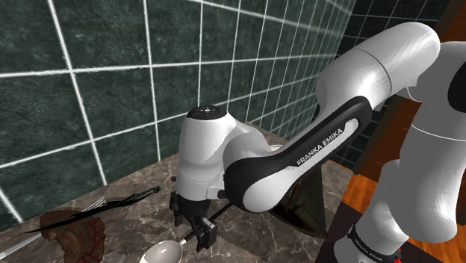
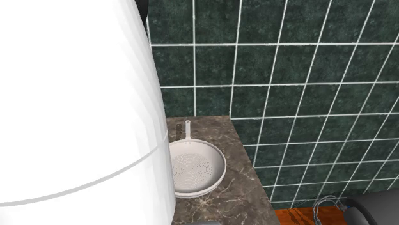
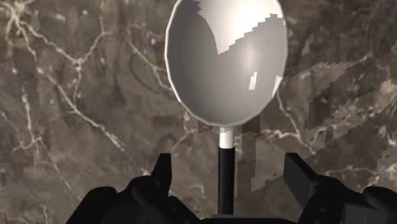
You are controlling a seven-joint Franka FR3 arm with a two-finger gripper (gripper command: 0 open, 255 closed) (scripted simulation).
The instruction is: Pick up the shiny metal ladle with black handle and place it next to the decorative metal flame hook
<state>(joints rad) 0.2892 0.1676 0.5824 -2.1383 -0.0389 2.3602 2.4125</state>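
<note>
Item: ladle (image 3: 226, 60), black handle midway between the fingers, bowl beyond their tips | Gripper (image 3: 228, 167): spread, touching nothing | Advice: descend squarely, keep handle centred, close firmly before lifting.

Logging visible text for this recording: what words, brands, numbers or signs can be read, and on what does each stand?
"FRANKA EMIKA": dark letters on the white strip inside the black side panel of the white robot arm, shoulder view.
White marks on the dark band near that arm's base: too small to read.
Nothing else legible.
</note>
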